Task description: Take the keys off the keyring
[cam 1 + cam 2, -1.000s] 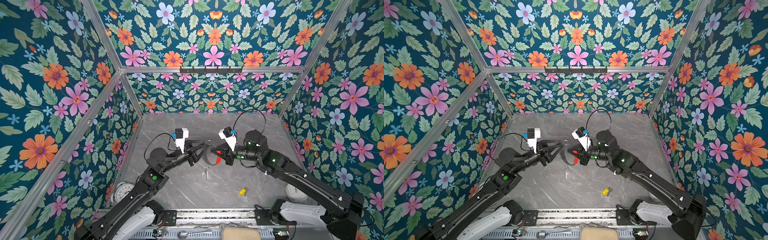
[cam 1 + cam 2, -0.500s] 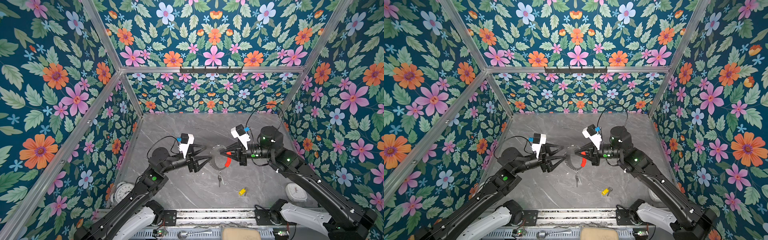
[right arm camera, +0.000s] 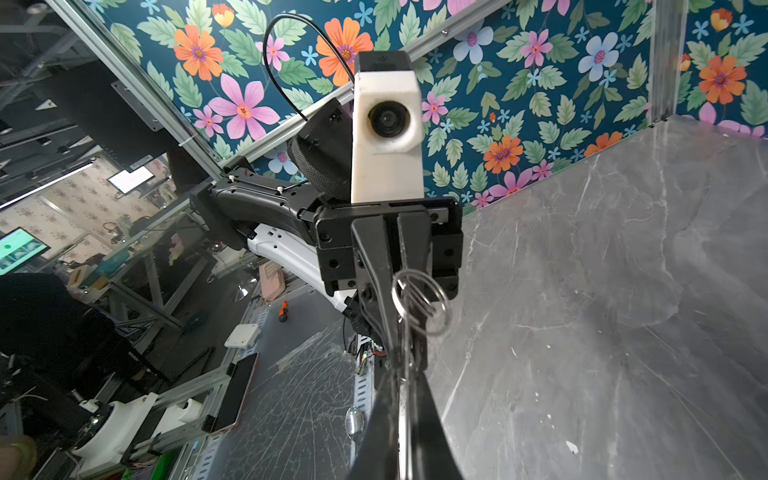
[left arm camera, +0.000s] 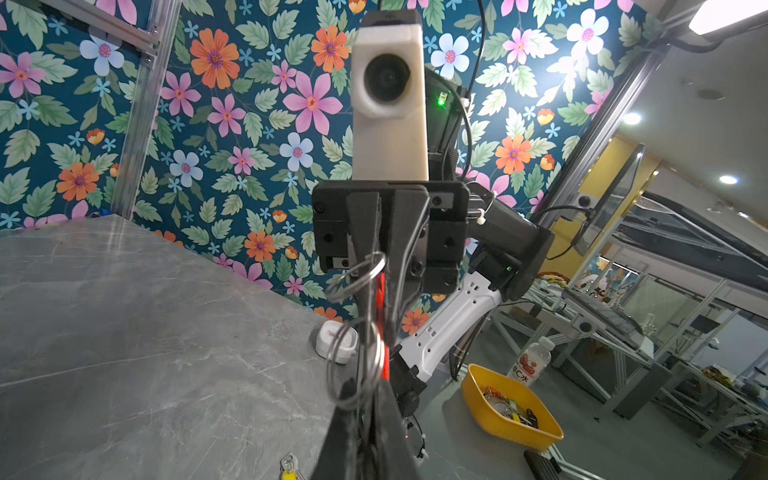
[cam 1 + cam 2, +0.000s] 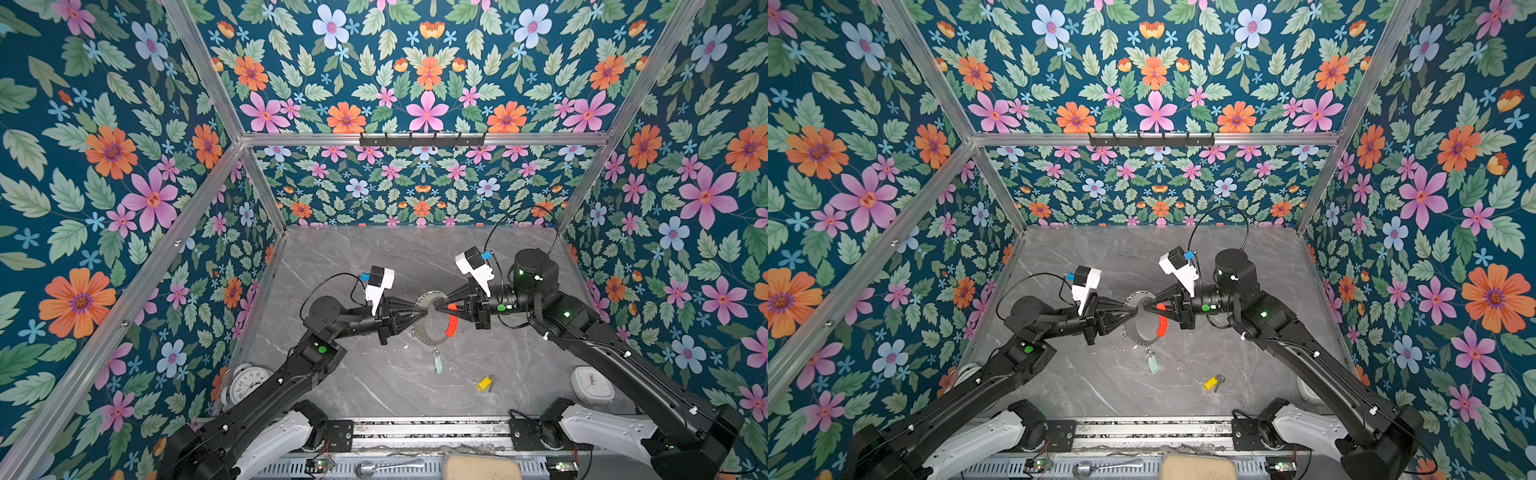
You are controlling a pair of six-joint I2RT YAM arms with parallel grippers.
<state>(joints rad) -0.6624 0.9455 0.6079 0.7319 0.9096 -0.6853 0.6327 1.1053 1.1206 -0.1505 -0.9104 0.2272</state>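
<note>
Two closed grippers met almost tip to tip above the middle of the tabletop (image 5: pixel 374 257), the left gripper (image 5: pixel 424 310) and the right gripper (image 5: pixel 437 306) each pinching the flat band of the keyring (image 5: pixel 432 341), which hung tilted between them with its red sleeve (image 5: pixel 451 326) on the right. The mint-tagged key (image 5: pixel 437 363) dangled from the hoop's near edge. Its tag hung well clear of the surface. The yellow-tagged key (image 5: pixel 484 383) lay loose on the tabletop, near and to the right, well apart from the hoop, so half the job looked done. The likely trouble was the band twisting or slipping once either pinch let go to reach the hanging key. The hoop would then swing, and the key could slide along it and snag among the small split rings (image 3: pixel 420 302).
</note>
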